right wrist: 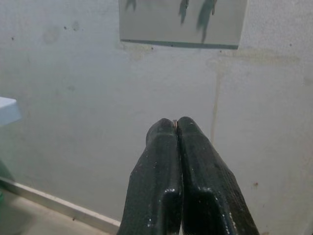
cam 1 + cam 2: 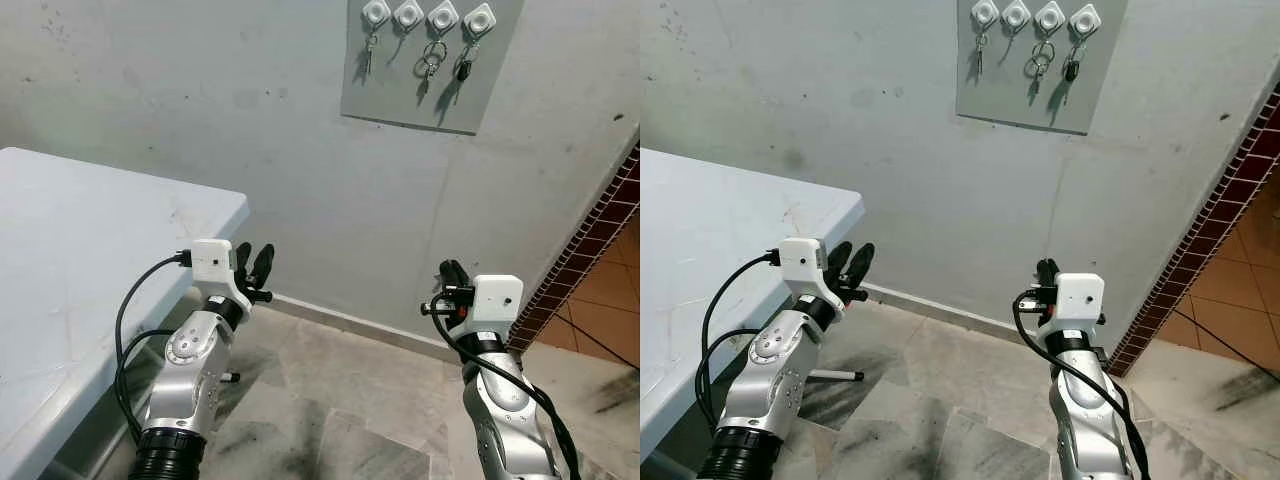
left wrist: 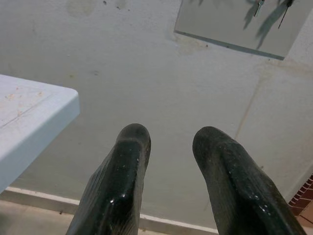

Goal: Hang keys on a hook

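Note:
High on the wall hangs a grey board (image 2: 430, 95) with a row of white hooks (image 2: 442, 15). A key (image 2: 370, 48) hangs from the leftmost hook, a key ring (image 2: 433, 56) from the third, and a black-headed key (image 2: 464, 69) from the rightmost. My left gripper (image 2: 254, 258) is raised beside the table corner, well below the board, and its fingers (image 3: 129, 147) stand apart with nothing between them. My right gripper (image 2: 452, 272) is held up below the board's right side. Its fingers (image 1: 164, 142) are pressed together, with a key held between them.
A white table (image 2: 100, 230) fills the left, its corner close to my left arm. A brick-patterned edge (image 2: 600, 235) runs diagonally at the right. Grey floor tiles (image 2: 350, 400) lie below, with a skirting strip along the wall's foot.

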### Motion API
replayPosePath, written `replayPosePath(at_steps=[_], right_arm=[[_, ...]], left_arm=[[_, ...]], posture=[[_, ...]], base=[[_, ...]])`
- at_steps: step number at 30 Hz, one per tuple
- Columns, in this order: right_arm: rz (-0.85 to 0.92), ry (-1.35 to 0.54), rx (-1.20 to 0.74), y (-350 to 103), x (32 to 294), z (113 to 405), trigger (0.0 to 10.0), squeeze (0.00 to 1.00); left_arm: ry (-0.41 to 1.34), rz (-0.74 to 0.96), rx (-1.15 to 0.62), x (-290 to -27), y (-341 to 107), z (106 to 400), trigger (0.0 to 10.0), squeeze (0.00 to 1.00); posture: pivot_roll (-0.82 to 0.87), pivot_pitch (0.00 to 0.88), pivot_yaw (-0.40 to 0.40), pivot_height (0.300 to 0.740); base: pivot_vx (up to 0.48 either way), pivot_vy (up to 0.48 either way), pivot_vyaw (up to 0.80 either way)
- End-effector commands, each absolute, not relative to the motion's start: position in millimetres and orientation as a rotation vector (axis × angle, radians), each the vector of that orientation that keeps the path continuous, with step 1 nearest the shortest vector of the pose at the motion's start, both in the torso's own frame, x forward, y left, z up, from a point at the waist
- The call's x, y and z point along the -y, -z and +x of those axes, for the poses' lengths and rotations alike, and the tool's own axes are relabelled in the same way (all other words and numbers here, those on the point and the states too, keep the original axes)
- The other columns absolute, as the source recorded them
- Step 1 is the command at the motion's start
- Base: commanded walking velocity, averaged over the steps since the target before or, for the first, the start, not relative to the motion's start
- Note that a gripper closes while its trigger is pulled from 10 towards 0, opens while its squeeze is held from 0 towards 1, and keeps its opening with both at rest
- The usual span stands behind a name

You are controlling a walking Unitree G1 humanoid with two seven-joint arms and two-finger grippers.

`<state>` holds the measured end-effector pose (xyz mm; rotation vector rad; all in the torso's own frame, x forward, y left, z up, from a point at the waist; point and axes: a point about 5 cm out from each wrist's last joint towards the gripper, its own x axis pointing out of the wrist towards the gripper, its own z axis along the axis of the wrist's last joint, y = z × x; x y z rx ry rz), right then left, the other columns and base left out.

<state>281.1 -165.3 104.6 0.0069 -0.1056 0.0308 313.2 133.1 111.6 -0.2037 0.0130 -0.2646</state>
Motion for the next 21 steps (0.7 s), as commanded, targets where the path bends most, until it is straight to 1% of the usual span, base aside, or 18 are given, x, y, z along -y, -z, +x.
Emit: replayPosePath(at_steps=[1, 10, 21], right_arm=[[0.010, -0.044, 0.149, -115.7, 162.8, 285.3, 10.0, 0.00], [0.017, -0.049, 0.153, -116.0, 159.9, 286.7, 10.0, 0.00], [0.021, -0.047, 0.152, -115.4, 159.1, 286.5, 10.0, 0.00]], left_arm=[[0.265, -0.200, 0.005, -134.8, -118.5, 315.4, 10.0, 0.00], [0.268, -0.197, 0.009, -134.8, -120.7, 316.5, 10.0, 0.00], [0.278, -0.195, 0.012, -133.7, -122.1, 317.7, 10.0, 0.00]], posture=[[0.08, 0.000, -0.024, 0.740], [0.08, 0.000, -0.020, 0.740], [0.08, 0.000, -0.019, 0.740]], base=[[0.334, 0.000, 0.00], [0.377, 0.000, 0.00], [0.464, 0.000, 0.00]])
